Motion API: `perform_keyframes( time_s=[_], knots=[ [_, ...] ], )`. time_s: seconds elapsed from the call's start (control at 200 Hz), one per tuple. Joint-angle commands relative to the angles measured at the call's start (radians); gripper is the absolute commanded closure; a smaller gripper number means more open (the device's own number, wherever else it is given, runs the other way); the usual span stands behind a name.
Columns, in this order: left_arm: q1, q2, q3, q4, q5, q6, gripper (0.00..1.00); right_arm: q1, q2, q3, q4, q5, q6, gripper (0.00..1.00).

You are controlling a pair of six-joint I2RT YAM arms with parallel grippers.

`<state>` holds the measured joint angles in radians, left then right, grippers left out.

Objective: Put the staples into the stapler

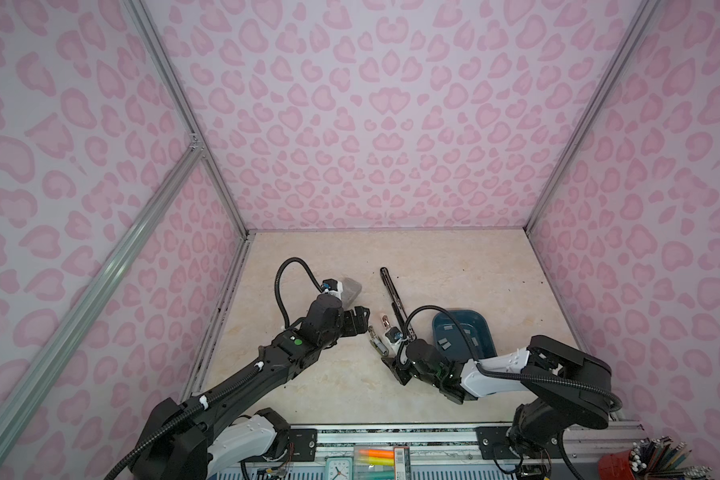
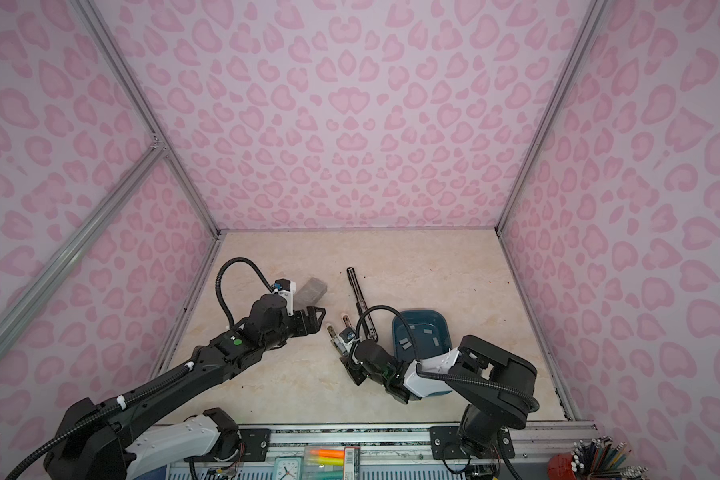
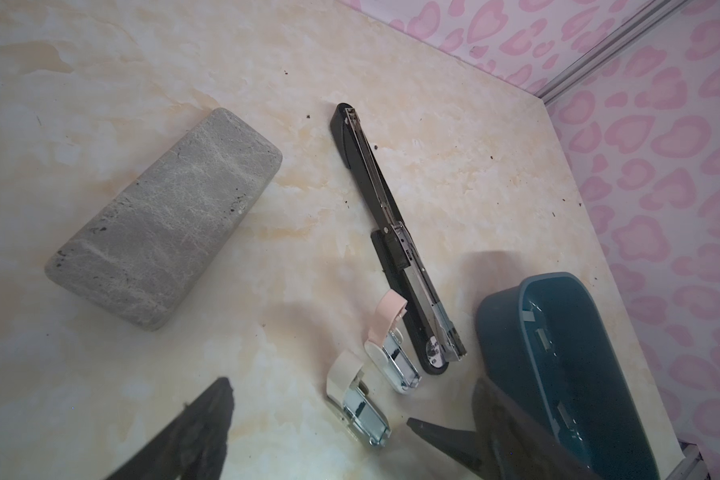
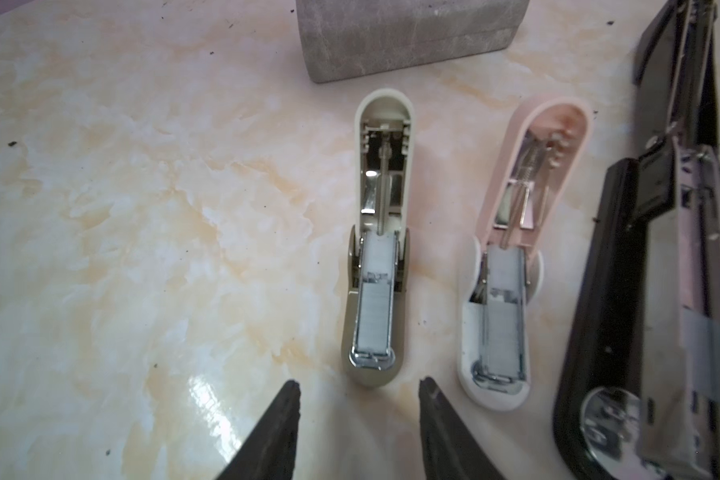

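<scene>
Staples [image 1: 444,343] are seen as loose strips in the blue tray [image 1: 484,319], just beside the black stapler [image 1: 393,297], which is laid open flat. More strips are seated in the beige stapler [image 4: 375,291] and the pink stapler [image 4: 501,299]. The left claw [image 1: 361,322] is held wide and empty. The right claw [image 4: 359,386] is parted and empty at the beige stapler's front.
</scene>
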<state>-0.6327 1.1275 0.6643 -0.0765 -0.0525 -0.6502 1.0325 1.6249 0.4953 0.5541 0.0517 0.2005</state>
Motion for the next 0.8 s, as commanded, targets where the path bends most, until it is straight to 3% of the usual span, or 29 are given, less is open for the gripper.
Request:
perform_keyframes(
  time_s=[0.0,0.26,0.445,0.795],
  knots=[
    [-0.001,0.011,0.015,0.032,-0.003,0.006,0.12,0.0,0.023,0.014,-0.005,-0.003,0.009,0.56],
    [-0.001,0.026,0.018,0.036,-0.003,0.009,0.14,0.002,0.097,0.064,-0.022,-0.002,0.009,0.61],
    [-0.001,0.027,0.015,0.035,-0.003,0.009,0.15,0.004,0.1,0.056,-0.018,-0.009,0.015,0.71],
    [0.0,-0.009,-0.007,0.04,-0.013,0.006,0.16,0.006,0.149,0.075,-0.023,0.031,0.04,0.7]
  ],
)
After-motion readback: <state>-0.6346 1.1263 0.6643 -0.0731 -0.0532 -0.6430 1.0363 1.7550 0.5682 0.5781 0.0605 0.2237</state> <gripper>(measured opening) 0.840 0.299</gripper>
